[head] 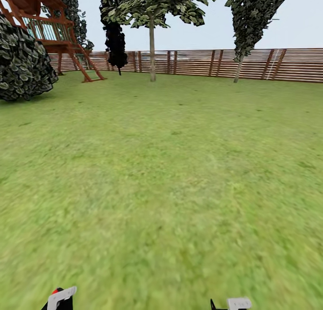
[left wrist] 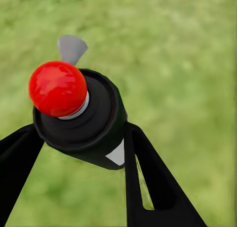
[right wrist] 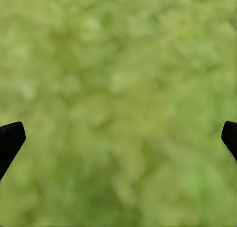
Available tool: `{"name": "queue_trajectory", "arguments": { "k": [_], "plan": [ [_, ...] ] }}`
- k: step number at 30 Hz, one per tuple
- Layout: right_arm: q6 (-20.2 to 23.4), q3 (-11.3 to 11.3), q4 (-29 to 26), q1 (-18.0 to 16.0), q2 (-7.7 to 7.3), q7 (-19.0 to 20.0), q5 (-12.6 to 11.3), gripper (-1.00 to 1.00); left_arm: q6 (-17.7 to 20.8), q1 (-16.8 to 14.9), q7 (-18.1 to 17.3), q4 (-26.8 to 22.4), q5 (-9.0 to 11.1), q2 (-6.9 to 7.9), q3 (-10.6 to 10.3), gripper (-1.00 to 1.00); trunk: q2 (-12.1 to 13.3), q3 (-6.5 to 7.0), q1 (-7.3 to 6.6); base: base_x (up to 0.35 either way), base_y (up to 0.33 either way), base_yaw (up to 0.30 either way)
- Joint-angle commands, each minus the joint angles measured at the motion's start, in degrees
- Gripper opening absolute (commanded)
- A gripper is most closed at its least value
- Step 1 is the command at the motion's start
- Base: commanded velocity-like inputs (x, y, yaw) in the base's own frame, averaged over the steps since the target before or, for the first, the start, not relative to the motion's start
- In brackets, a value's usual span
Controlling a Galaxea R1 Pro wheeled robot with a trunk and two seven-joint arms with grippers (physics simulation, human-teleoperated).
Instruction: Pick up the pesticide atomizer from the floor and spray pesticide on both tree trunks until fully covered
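Carried the spray bottle (left wrist: 84, 123) toward the trees.
Clamped between left gripper (left wrist: 81, 138) jaws, red tip up for spraying; right gripper (right wrist: 118, 138) jaws apart, idle over grass (head: 161, 188).

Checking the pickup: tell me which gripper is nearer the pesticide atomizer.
Left. The left gripper is shut on the pesticide atomizer, one finger on each side; the right gripper hangs open over grass, holding nothing.

The wooden red-brown playhouse (head: 42, 27) was cut off by the head view's top and left edges. Both tall trees' dark ragged crowns (head: 154, 2) ran past the top edge. The green grass floor (right wrist: 118, 98) was blurred.
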Motion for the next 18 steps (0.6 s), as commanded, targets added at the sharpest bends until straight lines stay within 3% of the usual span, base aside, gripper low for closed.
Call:
{"name": "queue_trajectory", "arguments": {
  "k": [1,18],
  "plan": [
    [-0.15,-0.45,0.06,-0.03,-0.02,-0.16,0.6,1.0,-0.21,-0.04,0.14,0.07,-0.61,0.0,0.39,-1.0,-0.02,-0.05,0.03,0.338,0.0,0.0],
    [-0.15,-0.45,0.06,-0.03,-0.02,-0.16,0.6,1.0,-0.21,-0.04,0.14,0.08,-0.64,0.0,0.38,-1.0,-0.02,-0.05,0.03,0.338,0.0,0.0]
  ]
}}
